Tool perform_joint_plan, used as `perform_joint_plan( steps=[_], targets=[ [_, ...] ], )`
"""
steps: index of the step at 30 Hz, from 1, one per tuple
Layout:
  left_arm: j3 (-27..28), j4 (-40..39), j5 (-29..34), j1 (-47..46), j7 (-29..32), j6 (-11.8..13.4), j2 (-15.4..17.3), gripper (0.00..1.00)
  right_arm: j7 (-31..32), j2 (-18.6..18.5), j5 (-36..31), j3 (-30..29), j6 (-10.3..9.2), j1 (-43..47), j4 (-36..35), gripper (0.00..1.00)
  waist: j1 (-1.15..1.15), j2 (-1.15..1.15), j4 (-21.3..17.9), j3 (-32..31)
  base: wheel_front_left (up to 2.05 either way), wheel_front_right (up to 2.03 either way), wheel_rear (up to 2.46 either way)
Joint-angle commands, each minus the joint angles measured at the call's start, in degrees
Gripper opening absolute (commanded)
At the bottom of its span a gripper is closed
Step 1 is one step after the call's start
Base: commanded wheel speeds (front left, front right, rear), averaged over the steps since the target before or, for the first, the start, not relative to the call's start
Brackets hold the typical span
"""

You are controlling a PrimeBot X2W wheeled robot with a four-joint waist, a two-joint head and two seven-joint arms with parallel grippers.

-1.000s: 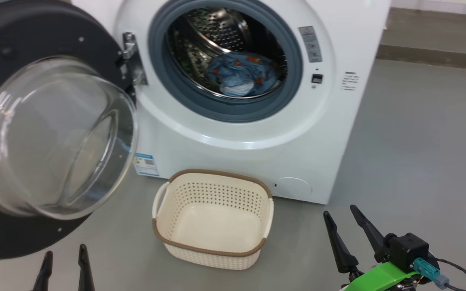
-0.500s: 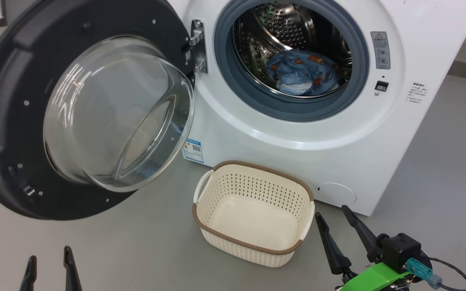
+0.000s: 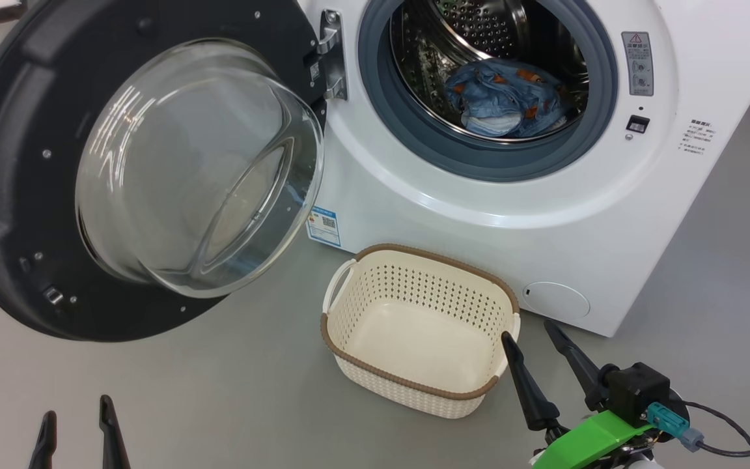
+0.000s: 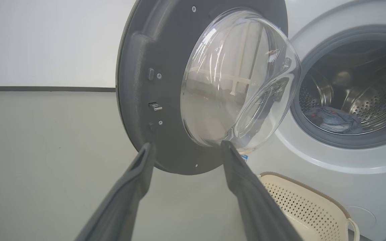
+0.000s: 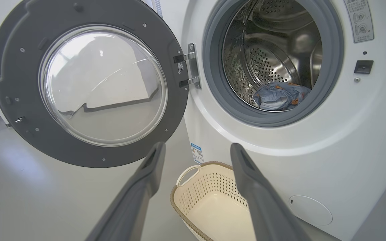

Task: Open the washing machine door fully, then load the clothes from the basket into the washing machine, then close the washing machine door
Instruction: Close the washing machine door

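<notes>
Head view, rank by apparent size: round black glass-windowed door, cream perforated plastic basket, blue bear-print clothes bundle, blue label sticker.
1. Round black door (nearer camera, inflated)
2. Cream perforated basket
3. Blue clothes bundle
4. Blue label sticker

I get bright, even indoor light from overhead and only soft shadows. White glare streaks the door [image 3: 199,163] glass, and the steel drum [image 3: 479,26] glints, going dark deeper in. There's a faint shadow beside the basket [image 3: 414,387] on the floor [image 3: 219,391]. The head view is sharp. Wrist views bow at the edges, and the left pincer [image 4: 187,146] and right pincer [image 5: 197,146] look soft near the lens.
</notes>
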Motion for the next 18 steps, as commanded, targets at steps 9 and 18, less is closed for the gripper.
perform_joint_plan(
  steps=[9, 18],
  targets=[
    [1.7, -0.8, -0.2, -1.0, -0.2, 0.1, 0.4, 1.00, -0.3, 0.1, -0.5, 0.7, 0.09, -1.0, -1.4, 1.00, 0.00, 0.00, -0.4, -0.4, 0.00, 0.00, 0.00],
    [1.8, -0.4, 0.3, -1.5, -0.2, -0.5, 0.4, 0.00, -0.3, 0.1, -0.4, 0.4, 0.09, -0.7, -1.5, 1.00, 0.00, 0.00, -0.4, -0.4, 0.00, 0.00, 0.00]
  ],
)
